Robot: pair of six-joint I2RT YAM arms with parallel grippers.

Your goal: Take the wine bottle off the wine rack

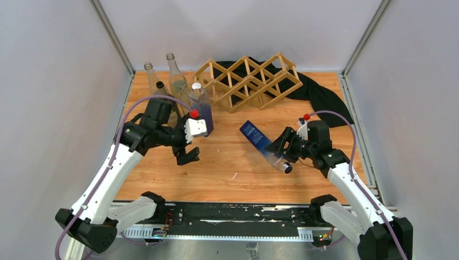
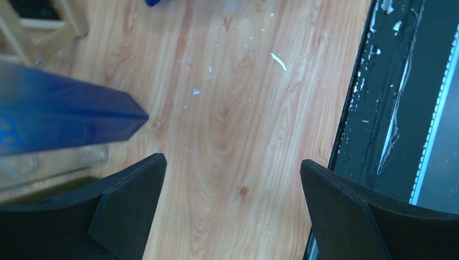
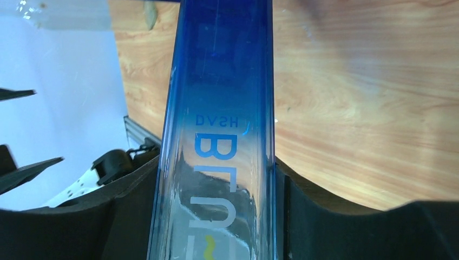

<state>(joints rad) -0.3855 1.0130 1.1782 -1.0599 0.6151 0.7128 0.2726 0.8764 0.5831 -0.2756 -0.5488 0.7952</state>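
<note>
The right pincer [image 1: 287, 147] is partly closed and clamps a blue, square-sided glass wine bottle [image 1: 260, 140] between its two black fingers. The right wrist view shows both fingers pressed against opposite flat faces, with the printed label running between them. The grip sits toward the neck end. The long blue body reaches away from the pincer, up and to its left, and the capped neck pokes out just behind it on the near side. The wine bottle lies tilted over the light wooden counter [image 1: 227, 173]; whether any part touches the wood I cannot tell.

Well beyond the bottle's base, toward the back wall, stands the light wooden lattice wine rack [image 1: 249, 81]. No bottle shows in its diamond cells, and a black cloth [image 1: 325, 97] is draped behind it.

Far across from the right pincer, the left pincer [image 1: 187, 154] is spread wide with nothing in it. Just beside it stands a group of upright bottles [image 1: 174, 76], clear glass and one blue.

The wine bottle is already clear of the wine rack, so the step in hand looks like passing it to the left pincer. The next move likely calls for closing the left pincer on the bottle, keeping the heavy overhanging body from swinging, then opening the right fingers.
</note>
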